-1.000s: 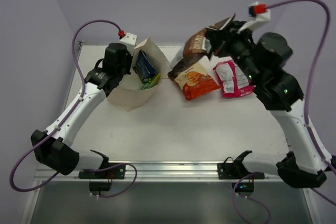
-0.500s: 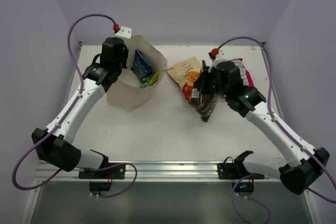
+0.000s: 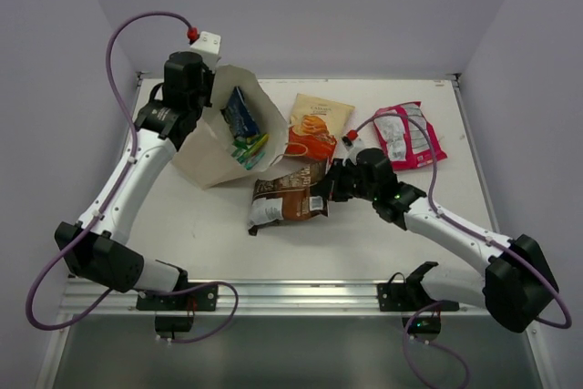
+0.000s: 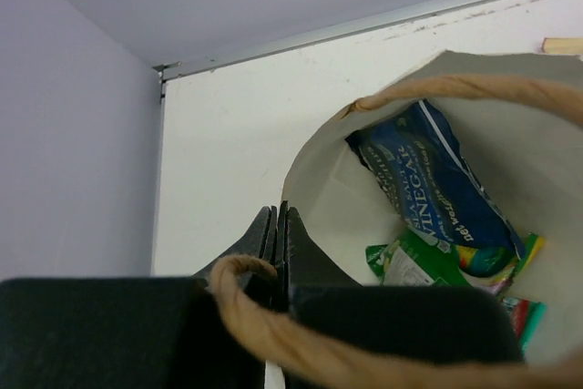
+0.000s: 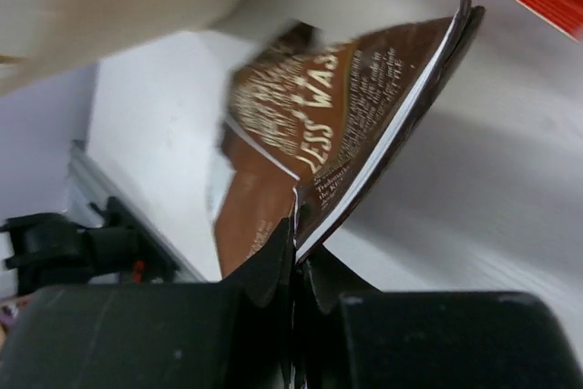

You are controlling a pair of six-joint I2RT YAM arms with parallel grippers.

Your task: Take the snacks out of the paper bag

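Note:
The tan paper bag (image 3: 205, 159) stands tilted at the back left with its mouth open toward the right. My left gripper (image 3: 202, 108) is shut on its rim (image 4: 278, 225), and a cord handle (image 4: 301, 334) is draped over the fingers. Inside lie the dark blue packet (image 3: 240, 116) (image 4: 437, 179) and the small green packet (image 3: 250, 147) (image 4: 428, 261). My right gripper (image 3: 330, 190) (image 5: 296, 245) is shut on the edge of the long dark brown packet (image 3: 287, 200) (image 5: 319, 134), which lies low over the table's middle. The orange-and-cream chips (image 3: 314, 128) and the pink-and-white packet (image 3: 407, 134) lie on the table.
The white table (image 3: 209, 243) has a raised metal rail along its front edge (image 3: 301, 291). Purple walls close in the back and both sides. A colourful packet end (image 4: 526, 316) shows at the bag's bottom.
My right arm has swung the brown packet down and toward the front, from beside the chips to the table's middle. My left gripper has drawn the bag's rim back and left.

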